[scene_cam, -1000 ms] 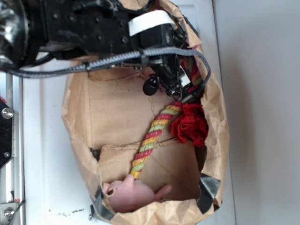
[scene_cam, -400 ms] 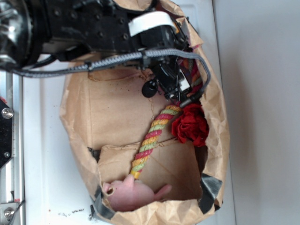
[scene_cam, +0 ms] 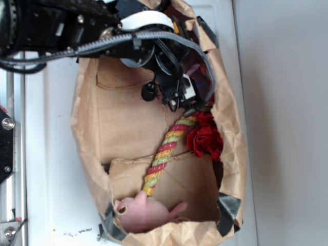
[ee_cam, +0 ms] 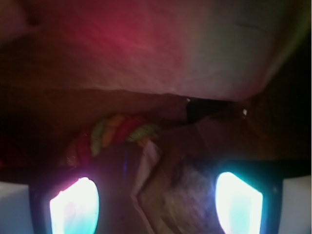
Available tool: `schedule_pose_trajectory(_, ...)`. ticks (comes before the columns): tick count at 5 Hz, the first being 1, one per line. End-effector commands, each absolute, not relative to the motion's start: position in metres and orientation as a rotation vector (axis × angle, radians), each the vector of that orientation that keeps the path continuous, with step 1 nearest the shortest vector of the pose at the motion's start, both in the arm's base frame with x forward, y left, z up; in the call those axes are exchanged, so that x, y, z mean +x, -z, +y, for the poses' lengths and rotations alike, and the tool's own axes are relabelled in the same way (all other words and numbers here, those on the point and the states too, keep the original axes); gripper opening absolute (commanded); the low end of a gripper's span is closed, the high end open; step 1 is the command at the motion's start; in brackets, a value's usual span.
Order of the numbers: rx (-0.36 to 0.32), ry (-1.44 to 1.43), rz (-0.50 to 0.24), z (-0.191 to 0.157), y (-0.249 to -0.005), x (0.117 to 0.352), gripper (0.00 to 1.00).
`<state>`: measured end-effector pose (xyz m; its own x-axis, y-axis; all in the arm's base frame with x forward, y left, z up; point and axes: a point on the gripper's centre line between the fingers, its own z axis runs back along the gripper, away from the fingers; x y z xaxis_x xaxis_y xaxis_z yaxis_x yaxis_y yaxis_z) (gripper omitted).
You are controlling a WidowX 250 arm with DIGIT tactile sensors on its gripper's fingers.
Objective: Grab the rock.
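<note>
My gripper (scene_cam: 185, 104) reaches into the brown paper bag (scene_cam: 123, 123) near its upper right wall, just above the red fabric flower (scene_cam: 206, 137). In the wrist view the gripper (ee_cam: 156, 197) is open, its two glowing pads (ee_cam: 74, 207) far apart. Between them, nearer the right pad, lies a blurred, mottled grey-brown lump that looks like the rock (ee_cam: 191, 197), next to a pale paper fold (ee_cam: 145, 168). I cannot tell whether the pads touch it. The arm hides the rock in the exterior view.
A striped rope toy (scene_cam: 166, 151) runs down the bag's floor from the gripper, and its end shows ahead in the wrist view (ee_cam: 114, 132). A pink plush toy (scene_cam: 146, 211) lies at the bag's lower end. Paper walls close in on the gripper.
The arm has shifted up and to the left in the exterior view. The bag's right wall has folded in over part of the red flower.
</note>
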<state>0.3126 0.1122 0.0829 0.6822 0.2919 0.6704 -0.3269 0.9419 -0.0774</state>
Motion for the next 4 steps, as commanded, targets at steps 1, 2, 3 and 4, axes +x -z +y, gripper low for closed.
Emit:
schedule_pose_trajectory(1,0.138,-0.413,-0.811,0.126,-0.0969,0.3246,1.0)
schedule_pose_trajectory(2,0.148,-0.406,-0.813,0.1254,-0.0948,0.3266,1.0)
schedule_pose_trajectory(3,0.157,-0.412,-0.815,0.1274,-0.0954,0.3247,1.0)
schedule_pose_trajectory(4,0.158,-0.427,-0.821,0.129,-0.1007,0.3215,1.0)
